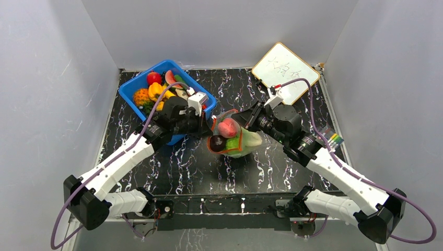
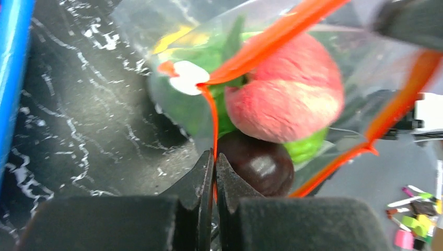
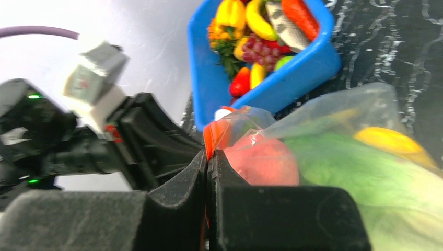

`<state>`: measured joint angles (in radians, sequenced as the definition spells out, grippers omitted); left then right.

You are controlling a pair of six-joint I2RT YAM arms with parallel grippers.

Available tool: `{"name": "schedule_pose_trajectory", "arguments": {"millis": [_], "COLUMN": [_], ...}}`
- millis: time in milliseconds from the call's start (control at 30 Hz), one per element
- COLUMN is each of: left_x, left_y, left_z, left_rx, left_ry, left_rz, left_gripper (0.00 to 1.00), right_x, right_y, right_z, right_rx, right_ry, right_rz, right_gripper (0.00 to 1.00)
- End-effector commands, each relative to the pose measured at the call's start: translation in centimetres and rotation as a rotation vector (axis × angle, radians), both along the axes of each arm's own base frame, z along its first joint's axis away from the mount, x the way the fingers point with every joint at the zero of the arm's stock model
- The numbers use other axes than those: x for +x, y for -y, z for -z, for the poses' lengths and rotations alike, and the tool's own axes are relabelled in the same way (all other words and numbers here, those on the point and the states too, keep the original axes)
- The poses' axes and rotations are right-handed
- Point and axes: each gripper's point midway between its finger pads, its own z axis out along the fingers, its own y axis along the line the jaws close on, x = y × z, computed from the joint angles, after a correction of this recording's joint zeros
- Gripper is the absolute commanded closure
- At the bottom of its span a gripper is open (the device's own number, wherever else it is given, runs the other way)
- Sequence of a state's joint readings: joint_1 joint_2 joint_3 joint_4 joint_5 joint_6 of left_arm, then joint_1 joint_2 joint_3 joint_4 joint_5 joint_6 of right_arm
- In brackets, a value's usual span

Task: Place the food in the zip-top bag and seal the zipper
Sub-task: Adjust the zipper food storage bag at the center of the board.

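Note:
The clear zip-top bag [image 1: 241,140] hangs between both arms above the middle of the table, its mouth gaping. Inside it lie a pink peach [image 2: 287,97], a dark plum [image 2: 258,163], green lettuce [image 3: 360,172] and a yellow piece [image 3: 389,140]. The red-orange zipper [image 2: 271,36] runs in two separate strips round the open mouth. My left gripper [image 2: 214,157] is shut partway along one zipper strip. My right gripper [image 3: 208,157] is shut partway along the other strip, next to the peach [image 3: 264,162]. More food [image 1: 156,91] fills the blue bin.
The blue bin [image 1: 201,111] of toy fruit stands at the back left, right behind my left gripper [image 1: 209,128]. A white board [image 1: 284,70] leans at the back right corner. Coloured markers [image 1: 334,138] lie by the right edge. Grey walls close in the sides.

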<state>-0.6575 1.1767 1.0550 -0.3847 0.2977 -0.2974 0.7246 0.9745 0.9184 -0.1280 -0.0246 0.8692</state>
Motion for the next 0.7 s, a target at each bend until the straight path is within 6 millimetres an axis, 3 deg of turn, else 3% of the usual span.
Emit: {"name": "schedule_pose_trajectory", "arguments": {"millis": [0, 67, 167, 300, 367, 467, 567, 667], "left_x": [-1.1, -1.5, -1.0, 1.7, 3.0, 3.8, 4.0, 3.3], "left_y": [3.1, 4.1, 4.5, 3.7, 2.8, 2.7, 2.4, 2.8], "left_z": [-7.2, -9.2, -10.3, -8.8, -8.0, -8.7, -9.7, -12.3], "left_rx": [-0.263, -0.357, -0.401, -0.304, -0.232, -0.204, -0.215, -0.288], "left_ry": [0.021, 0.010, 0.004, 0.021, 0.000, -0.022, -0.003, 0.025], "left_rz": [0.080, 0.097, 0.075, -0.054, -0.146, -0.185, -0.208, -0.171], "left_gripper": [1.00, 1.00, 1.00, 1.00, 1.00, 1.00, 1.00, 1.00], "right_x": [0.7, 0.7, 0.6, 0.6, 1.0, 0.7, 0.4, 0.5], "right_y": [2.1, 2.5, 2.8, 3.1, 4.3, 6.1, 5.2, 4.7], "right_z": [0.9, 2.4, 2.7, 1.1, 0.0, -1.5, 1.0, 3.6], "right_rx": [-0.104, -0.184, -0.255, -0.301, -0.311, -0.166, -0.189, -0.261], "right_ry": [0.046, 0.037, 0.041, 0.082, 0.096, 0.145, 0.090, 0.016], "right_rz": [0.085, 0.085, 0.068, 0.057, 0.118, 0.229, 0.180, 0.152], "right_gripper": [1.00, 1.00, 1.00, 1.00, 1.00, 1.00, 1.00, 1.00]}}
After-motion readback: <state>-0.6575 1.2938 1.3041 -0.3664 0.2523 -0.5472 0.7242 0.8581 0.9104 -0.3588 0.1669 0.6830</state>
